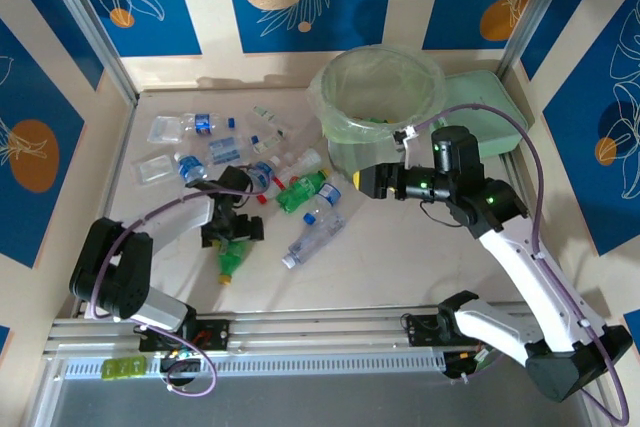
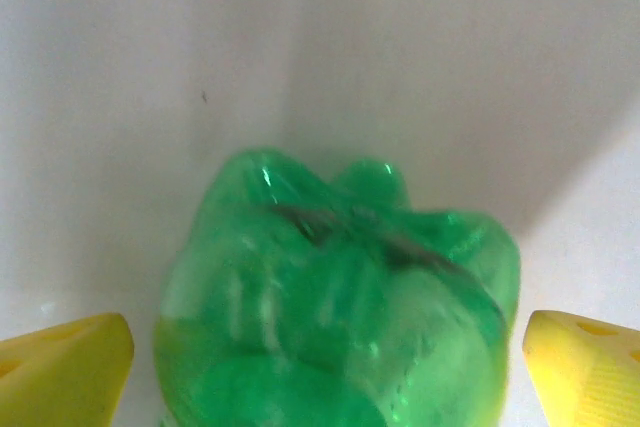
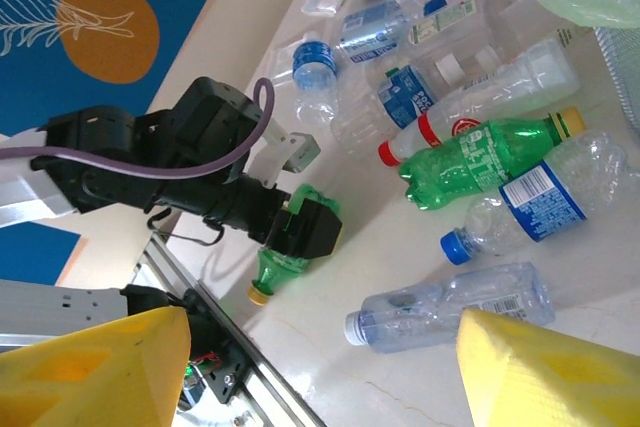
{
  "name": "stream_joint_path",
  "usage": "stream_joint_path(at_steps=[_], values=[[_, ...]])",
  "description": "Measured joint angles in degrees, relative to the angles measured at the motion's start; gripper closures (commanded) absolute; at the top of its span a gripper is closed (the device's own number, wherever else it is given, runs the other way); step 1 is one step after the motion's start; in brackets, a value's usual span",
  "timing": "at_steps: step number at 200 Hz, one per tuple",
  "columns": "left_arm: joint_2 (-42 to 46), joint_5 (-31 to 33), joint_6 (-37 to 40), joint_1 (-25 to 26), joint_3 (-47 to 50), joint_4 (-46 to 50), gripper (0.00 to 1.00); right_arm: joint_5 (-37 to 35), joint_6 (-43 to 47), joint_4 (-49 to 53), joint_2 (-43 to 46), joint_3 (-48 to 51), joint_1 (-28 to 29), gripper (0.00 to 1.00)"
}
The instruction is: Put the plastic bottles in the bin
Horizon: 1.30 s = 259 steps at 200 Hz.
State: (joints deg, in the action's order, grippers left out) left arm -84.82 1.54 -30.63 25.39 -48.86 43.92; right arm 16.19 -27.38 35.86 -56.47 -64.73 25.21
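white tabletop point(image 1: 400, 267) bears a green bottle point(image 2: 340, 297) inside the wide-spread left gripper point(image 2: 327, 362).

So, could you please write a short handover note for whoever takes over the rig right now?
Left gripper: open, straddling a green bottle lying on the table, not gripped.
Right gripper: open, empty, near the bin.
Done: bin contents unclear from here.
To do: grip and bin the green bottle, then the many other bottles scattered left of the bin.
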Motion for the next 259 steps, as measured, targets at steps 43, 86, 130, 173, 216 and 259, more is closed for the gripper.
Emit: stream_joint_path(at_steps=[43,86,130,173,216,259], values=[[0.0,3.74,2.36,2.89,-1.73,1.49,0.4,-1.49,0.13,0.17,-1.38,0.0,1.4,0.29],[0.17,4.07,2.45,2.89,-2.93,1.22,0.5,-3.1,0.13,0.85,-1.75,-0.13,3.32,0.29],[7.34,-0.13,2.4,2.89,-5.03,0.04,0.48,-5.92,0.13,1.6,-2.14,-1.29,6.03,0.29],[23.37,-13.09,1.6,2.89,-7.23,-11.93,0.5,-8.31,-0.11,0.59,-3.98,-2.84,10.88,0.29],[34.53,-27.39,-4.35,2.89,-4.72,-37.83,0.5,-6.73,0.02,-9.51,-1.4,0.09,15.02,0.26],[34.93,-37.55,-13.99,2.89,-2.49,-57.48,0.5,2.54,-0.76,-22.99,1.07,2.75,18.05,0.1]])
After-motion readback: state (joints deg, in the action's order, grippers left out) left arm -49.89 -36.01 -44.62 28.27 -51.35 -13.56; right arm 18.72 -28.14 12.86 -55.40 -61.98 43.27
